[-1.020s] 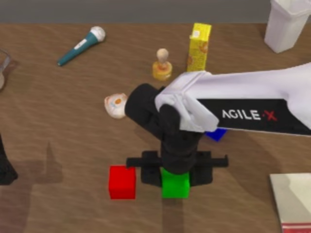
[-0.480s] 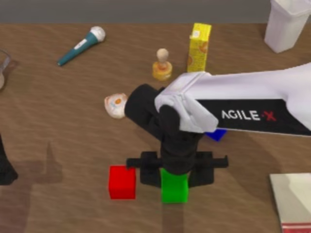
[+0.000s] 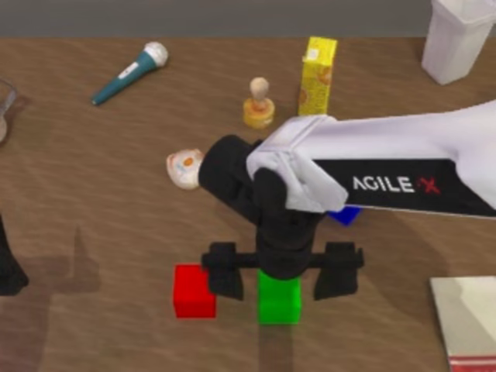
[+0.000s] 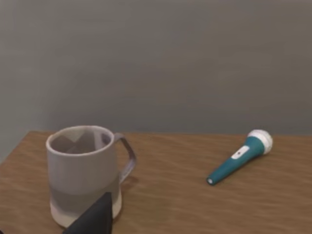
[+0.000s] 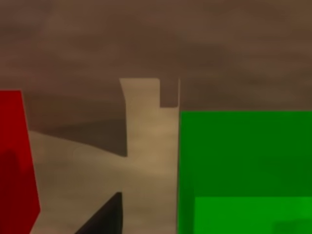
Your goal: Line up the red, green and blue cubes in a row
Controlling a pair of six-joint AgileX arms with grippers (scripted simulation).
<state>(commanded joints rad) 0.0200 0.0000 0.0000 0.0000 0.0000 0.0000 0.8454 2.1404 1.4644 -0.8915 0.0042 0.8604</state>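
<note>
Over green cube [image 3: 279, 299], right gripper [image 3: 282, 273] spread open, red cube [image 3: 194, 291] beside

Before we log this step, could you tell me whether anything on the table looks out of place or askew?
The blue cube sits apart, mostly hidden under the right arm, while the red cube and green cube stand side by side in a row. The right gripper hangs open over the green cube. Nothing looks spilled or damaged.

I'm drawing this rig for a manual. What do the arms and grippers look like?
The right arm has a white shell with a black panel lettered AGILE X in white, the X red. Its wrist and right gripper are matte black, with a crossbar carrying two blocky fingers. The left arm shows only as a black shape at the left edge.
</note>
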